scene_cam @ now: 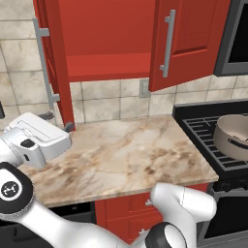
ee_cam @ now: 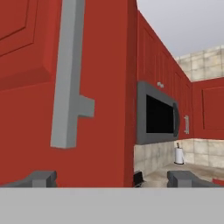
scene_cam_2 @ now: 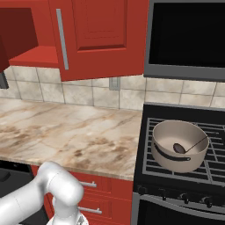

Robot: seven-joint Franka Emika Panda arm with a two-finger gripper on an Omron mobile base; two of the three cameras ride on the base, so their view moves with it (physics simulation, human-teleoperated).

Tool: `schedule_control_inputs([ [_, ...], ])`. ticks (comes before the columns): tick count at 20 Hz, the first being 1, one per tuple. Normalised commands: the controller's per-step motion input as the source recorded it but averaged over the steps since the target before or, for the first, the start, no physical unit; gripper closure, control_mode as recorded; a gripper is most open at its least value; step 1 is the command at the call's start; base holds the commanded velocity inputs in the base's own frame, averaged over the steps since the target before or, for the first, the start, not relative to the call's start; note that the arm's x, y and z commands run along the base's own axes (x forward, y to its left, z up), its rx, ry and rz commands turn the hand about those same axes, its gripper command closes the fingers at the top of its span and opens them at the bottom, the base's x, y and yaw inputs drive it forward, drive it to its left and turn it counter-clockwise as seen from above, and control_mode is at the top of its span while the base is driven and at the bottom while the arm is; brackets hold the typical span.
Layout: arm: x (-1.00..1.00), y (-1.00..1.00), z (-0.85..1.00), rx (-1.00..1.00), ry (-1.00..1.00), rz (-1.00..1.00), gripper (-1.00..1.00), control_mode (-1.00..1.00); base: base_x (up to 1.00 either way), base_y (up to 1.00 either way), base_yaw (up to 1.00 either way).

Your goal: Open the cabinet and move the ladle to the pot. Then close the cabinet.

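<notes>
Ladle [scene_cam_2: 186,147] already in pot [scene_cam_2: 179,145] on stove, right. Cabinet [scene_cam: 109,41] open. Gripper [ee_cam: 111,178] spread wide, empty, near left door's handle [ee_cam: 68,83]. Push flat behind door edge, swing shut.

The rendered pictures are bright and evenly lit, with no clear light source, glare or edge distortion. The open cabinet [scene_cam: 109,43] is slightly darker inside, and the pot [scene_cam_2: 179,145] shades softly toward its base. Edges look a little soft and pixelated; nothing is blurred by motion.
</notes>
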Motion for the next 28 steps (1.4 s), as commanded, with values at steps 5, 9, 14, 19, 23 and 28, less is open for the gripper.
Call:
schedule_control_inputs([
  [5,0.01,-0.04,0.00,0.00,0.00,0.00,-1.00,-1.00,0.00,0.00,0.00],
  [9,-0.03,-0.24,0.00,0.00,-0.02,0.00,-1.00,-1.00,0.00,0.00,0.00],
  [14,-0.01,-0.34,0.00,0.00,0.00,0.00,-1.00,-1.00,0.00,0.00,0.00],
  [19,0.00,-0.42,0.00,0.00,0.00,0.00,-1.00,-1.00,0.00,0.00,0.00],
  [23,0.00,-0.35,0.00,0.00,0.00,0.00,-1.00,-1.00,0.00,0.00,0.00],
  [28,0.00,-0.44,0.00,0.00,0.00,0.00,-1.00,-1.00,0.00,0.00,0.00],
])
